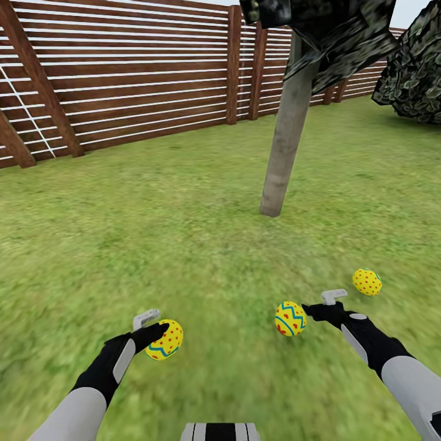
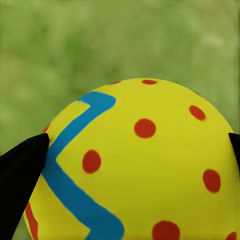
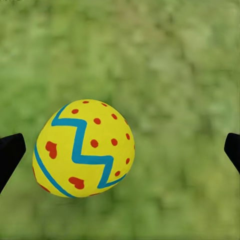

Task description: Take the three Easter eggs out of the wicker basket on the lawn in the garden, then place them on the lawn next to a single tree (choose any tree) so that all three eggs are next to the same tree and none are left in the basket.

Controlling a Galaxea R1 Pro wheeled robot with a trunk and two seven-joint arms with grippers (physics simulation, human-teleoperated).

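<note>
The garden's slatted brown fence (image 1: 122, 79) runs across the upper left of my head view, and the lawn (image 1: 184, 233) spreads below it to the bottom edge. I've parked facing the tree (image 1: 286, 128), whose grey trunk meets the grass at centre right, because all three eggs have to end up beside this one trunk. A rounded dark bush (image 1: 413, 67) sits at the upper right. The wicker basket isn't anywhere in front of me. My left gripper (image 1: 154, 331), lower left, pinches a zigzag egg (image 1: 165, 340); in the left wrist view the dark fingertips (image 2: 22, 170) press both its flanks, so I judge it is next to be set down. My right gripper (image 1: 318, 306), lower right, is spread wide, its tips apart at the edges of the right wrist view, with a second zigzag egg (image 3: 82, 147) lying free on the grass between them, apparently let go. The dotted egg (image 1: 367, 282) rests just beyond, nearer the trunk.
</note>
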